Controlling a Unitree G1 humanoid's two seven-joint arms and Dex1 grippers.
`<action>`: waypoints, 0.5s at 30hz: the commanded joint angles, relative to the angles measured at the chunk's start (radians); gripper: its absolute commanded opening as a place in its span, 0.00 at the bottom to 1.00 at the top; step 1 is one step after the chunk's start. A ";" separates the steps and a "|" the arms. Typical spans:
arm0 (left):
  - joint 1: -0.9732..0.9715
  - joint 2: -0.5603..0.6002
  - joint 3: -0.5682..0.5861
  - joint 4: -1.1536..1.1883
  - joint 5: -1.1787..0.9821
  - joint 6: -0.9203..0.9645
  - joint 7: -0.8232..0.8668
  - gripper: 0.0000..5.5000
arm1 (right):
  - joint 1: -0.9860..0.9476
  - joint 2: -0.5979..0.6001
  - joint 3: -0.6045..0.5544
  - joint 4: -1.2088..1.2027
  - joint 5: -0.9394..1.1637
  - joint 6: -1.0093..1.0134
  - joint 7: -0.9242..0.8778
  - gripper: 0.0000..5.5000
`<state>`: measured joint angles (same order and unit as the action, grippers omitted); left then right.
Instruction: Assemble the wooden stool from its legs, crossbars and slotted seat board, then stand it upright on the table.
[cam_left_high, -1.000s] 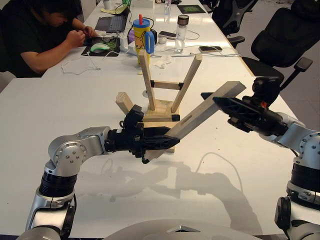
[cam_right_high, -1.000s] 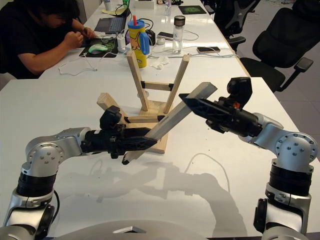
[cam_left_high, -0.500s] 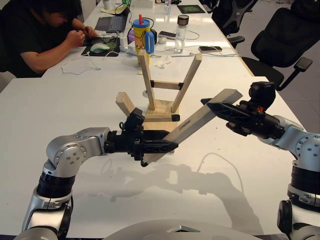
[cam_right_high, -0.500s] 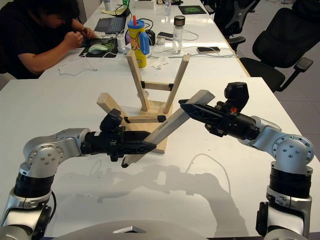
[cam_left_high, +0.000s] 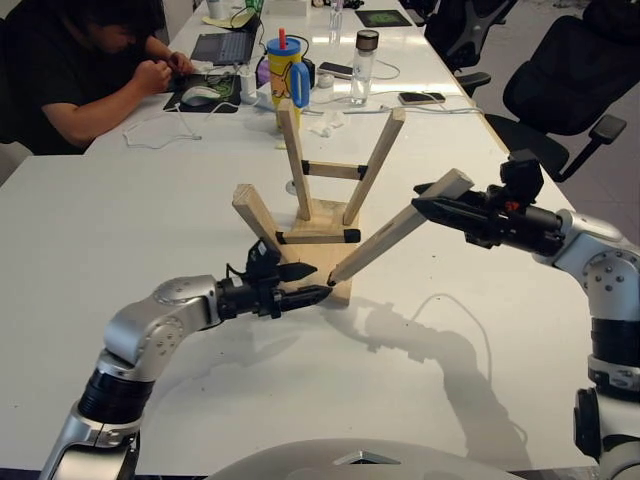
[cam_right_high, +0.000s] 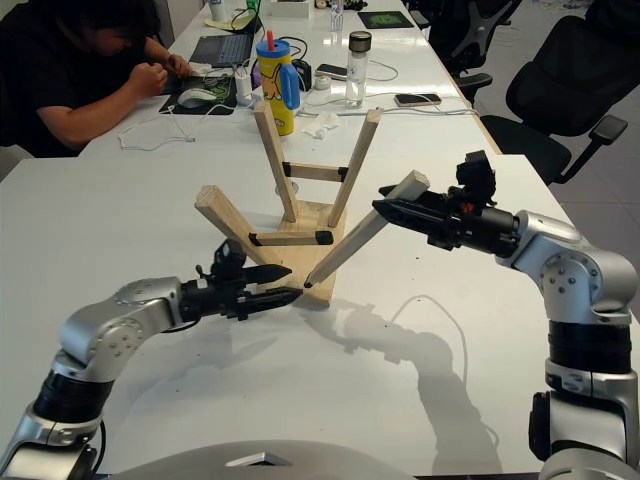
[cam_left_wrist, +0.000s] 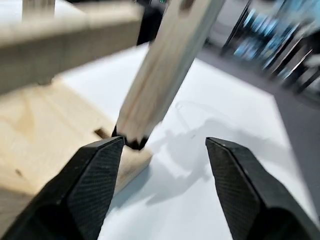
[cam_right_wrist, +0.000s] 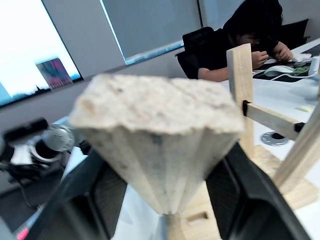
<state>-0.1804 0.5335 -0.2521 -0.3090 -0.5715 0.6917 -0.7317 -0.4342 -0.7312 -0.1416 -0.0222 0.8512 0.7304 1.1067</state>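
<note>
The slotted seat board (cam_left_high: 322, 213) lies flat on the white table with the stool upside down. Two legs joined by a crossbar (cam_left_high: 331, 170) stand up from it, and a third leg (cam_left_high: 254, 210) leans left, tied in by a second crossbar (cam_left_high: 318, 237). My right gripper (cam_left_high: 432, 208) is shut on the top end of the fourth leg (cam_left_high: 385, 240). That leg slants down, and its lower end (cam_left_wrist: 131, 139) hangs above the board's near corner (cam_left_wrist: 45, 135). My left gripper (cam_left_high: 318, 280) hovers low at that corner, open, with the leg's foot just inside one finger (cam_left_wrist: 95, 175).
A yellow cup (cam_left_high: 285, 70), a bottle (cam_left_high: 362, 55), a phone (cam_left_high: 420, 98) and a laptop sit at the table's far end, where a person works. A cable's thin shadow (cam_left_high: 440, 310) loops on the table right of the stool. An office chair (cam_left_high: 570, 80) stands far right.
My left gripper let go of the fourth leg, opened and dropped toward the table. The leg's lower end came down over the seat board's near corner while my right gripper kept hold of its top.
</note>
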 joint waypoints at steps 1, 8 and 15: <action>-0.005 -0.013 -0.069 0.052 0.112 -0.076 -0.007 0.55 | -0.047 -0.018 0.075 0.058 -0.116 -0.082 0.070 0.37; -0.024 -0.028 -0.129 0.142 0.249 -0.144 -0.017 0.55 | -0.119 -0.022 0.150 0.101 -0.260 -0.189 0.117 0.37; -0.037 -0.049 -0.157 0.228 0.334 -0.152 -0.014 0.55 | -0.179 -0.047 0.257 0.071 -0.386 -0.210 0.127 0.37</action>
<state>-0.2295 0.4824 -0.3983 -0.1154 -0.2688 0.5199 -0.7486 -0.6207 -0.7398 0.0784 0.0697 0.5467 0.5156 1.2511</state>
